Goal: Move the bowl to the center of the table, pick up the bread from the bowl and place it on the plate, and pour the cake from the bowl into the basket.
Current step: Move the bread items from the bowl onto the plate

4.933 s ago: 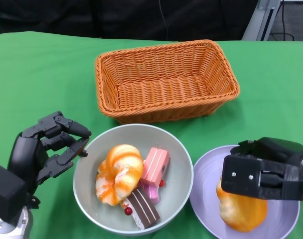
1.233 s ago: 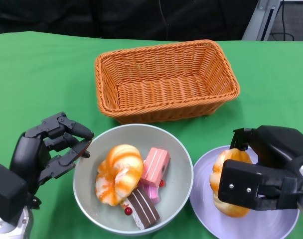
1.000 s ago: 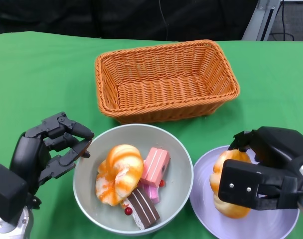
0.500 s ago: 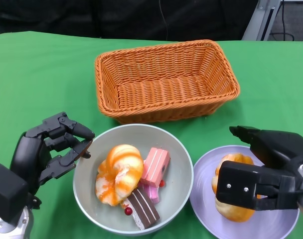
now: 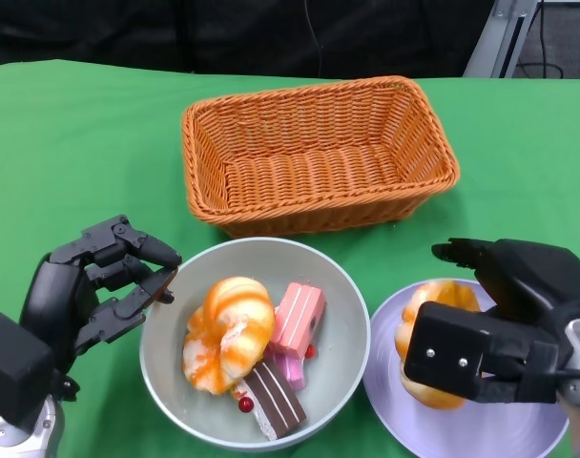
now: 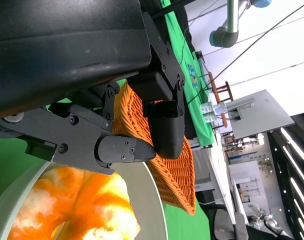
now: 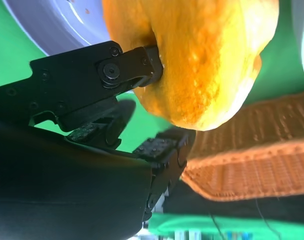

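Observation:
A grey-green bowl [image 5: 244, 262] stands at the table's near middle with an orange twisted bread [image 5: 228, 332], a pink cake [image 5: 299, 319] and a chocolate cake [image 5: 274, 399] inside. My left hand [image 5: 92, 286] hovers beside the bowl's left rim, fingers [image 6: 126, 148] bent and apart, holding nothing. A second orange bread [image 5: 425, 315] lies on the lavender plate [image 5: 383, 372] at the near right. My right hand [image 5: 505, 320] sits over that bread with its fingers stretched out past it; in the right wrist view the thumb still touches the bread [image 7: 202, 60].
An orange wicker basket [image 5: 319, 153] with nothing in it stands just behind the bowl. Green cloth [image 5: 71, 143] covers the table. The bowl and plate nearly touch. Beyond the table's far edge it is dark.
My right hand's fingers are closing a little; the bread now lies on the plate, shifted a little left. My left hand, the bowl and the basket have not moved.

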Action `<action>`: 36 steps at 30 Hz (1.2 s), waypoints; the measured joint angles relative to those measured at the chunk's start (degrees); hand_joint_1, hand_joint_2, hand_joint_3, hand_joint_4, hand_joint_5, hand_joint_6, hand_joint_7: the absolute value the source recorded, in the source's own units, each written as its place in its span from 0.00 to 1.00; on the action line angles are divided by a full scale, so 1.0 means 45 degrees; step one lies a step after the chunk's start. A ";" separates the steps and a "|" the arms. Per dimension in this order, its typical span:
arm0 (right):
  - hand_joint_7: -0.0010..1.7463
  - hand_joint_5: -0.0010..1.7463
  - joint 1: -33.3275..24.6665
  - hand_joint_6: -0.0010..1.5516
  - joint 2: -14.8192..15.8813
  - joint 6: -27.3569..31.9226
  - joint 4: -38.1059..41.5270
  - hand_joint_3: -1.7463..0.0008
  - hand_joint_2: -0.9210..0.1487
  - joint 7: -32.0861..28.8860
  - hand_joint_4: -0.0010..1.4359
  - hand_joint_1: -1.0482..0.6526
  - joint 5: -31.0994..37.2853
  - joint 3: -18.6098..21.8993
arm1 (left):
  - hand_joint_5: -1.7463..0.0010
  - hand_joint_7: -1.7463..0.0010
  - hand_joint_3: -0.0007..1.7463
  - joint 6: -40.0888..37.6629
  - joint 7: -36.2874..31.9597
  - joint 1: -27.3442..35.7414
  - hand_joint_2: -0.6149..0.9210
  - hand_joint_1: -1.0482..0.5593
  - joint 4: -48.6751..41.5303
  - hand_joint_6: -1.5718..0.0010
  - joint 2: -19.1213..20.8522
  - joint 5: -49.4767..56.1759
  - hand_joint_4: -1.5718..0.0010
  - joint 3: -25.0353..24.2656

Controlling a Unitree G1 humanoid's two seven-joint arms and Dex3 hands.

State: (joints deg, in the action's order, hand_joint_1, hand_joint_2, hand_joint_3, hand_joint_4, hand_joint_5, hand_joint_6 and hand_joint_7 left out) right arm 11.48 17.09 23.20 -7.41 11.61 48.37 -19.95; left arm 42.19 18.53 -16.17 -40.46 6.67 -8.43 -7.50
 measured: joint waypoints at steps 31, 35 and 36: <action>0.00 0.03 0.1719 0.46 0.1637 0.2156 -0.0363 0.87 0.00 0.6152 0.62 0.26 -0.2605 0.0522 | 0.16 0.37 0.22 -0.0076 -0.0009 0.0189 0.97 0.53 0.0293 0.50 -0.0025 0.0232 0.53 0.0071; 0.00 0.00 0.2003 0.42 0.2178 0.2145 -0.0351 0.82 0.00 0.6339 0.53 0.22 -0.2473 0.0145 | 0.16 0.36 0.22 -0.0099 -0.0008 0.0191 0.97 0.53 0.0313 0.50 -0.0024 0.0232 0.53 0.0080; 0.00 0.00 0.2031 0.41 0.2225 0.2154 -0.0351 0.81 0.00 0.6360 0.52 0.23 -0.2473 0.0085 | 0.16 0.36 0.22 -0.0099 -0.0008 0.0191 0.97 0.53 0.0314 0.51 -0.0025 0.0231 0.53 0.0080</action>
State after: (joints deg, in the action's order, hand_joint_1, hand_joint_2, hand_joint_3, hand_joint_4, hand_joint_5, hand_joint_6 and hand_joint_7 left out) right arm 20.62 27.11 32.89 -8.99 40.23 37.24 -19.57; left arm 41.74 18.50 -15.31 -39.05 6.56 -7.39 -7.14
